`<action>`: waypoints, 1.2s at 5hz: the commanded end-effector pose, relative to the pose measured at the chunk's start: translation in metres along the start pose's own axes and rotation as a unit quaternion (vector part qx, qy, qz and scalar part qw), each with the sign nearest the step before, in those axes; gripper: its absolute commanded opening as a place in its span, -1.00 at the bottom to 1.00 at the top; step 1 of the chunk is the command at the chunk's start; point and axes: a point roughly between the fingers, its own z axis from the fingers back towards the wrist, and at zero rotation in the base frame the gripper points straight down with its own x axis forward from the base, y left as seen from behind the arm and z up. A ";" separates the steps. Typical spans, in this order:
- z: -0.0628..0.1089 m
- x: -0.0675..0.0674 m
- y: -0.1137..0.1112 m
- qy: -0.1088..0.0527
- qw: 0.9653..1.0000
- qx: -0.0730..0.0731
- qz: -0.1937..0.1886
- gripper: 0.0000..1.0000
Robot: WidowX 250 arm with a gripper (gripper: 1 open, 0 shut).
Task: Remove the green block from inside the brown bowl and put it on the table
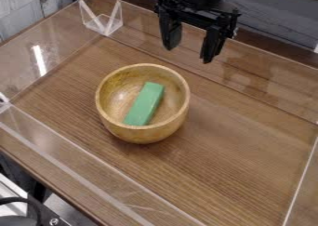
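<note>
The brown bowl (141, 102) sits on the table (236, 127), a little left of the middle. The green block (145, 103) lies flat inside it, its long side running from front left to back right. My black gripper (188, 44) hangs above the table behind the bowl and to its right, pointing down. Its two fingers (210, 42) stand apart with nothing between them, so it is open. It touches neither the bowl nor the block.
Clear acrylic walls (44, 53) edge the tabletop on all sides, with a folded clear piece (102, 18) at the back left. Bare wood lies to the right of and in front of the bowl.
</note>
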 end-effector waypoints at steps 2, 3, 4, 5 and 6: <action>-0.035 -0.030 0.019 0.021 1.000 0.003 0.017 1.00; -0.046 -0.040 0.025 0.019 1.000 0.002 0.021 1.00; -0.055 -0.044 0.030 0.018 1.000 0.001 0.025 1.00; -0.063 -0.046 0.032 0.018 0.999 -0.002 0.026 1.00; -0.069 -0.047 0.034 0.016 1.000 -0.005 0.026 1.00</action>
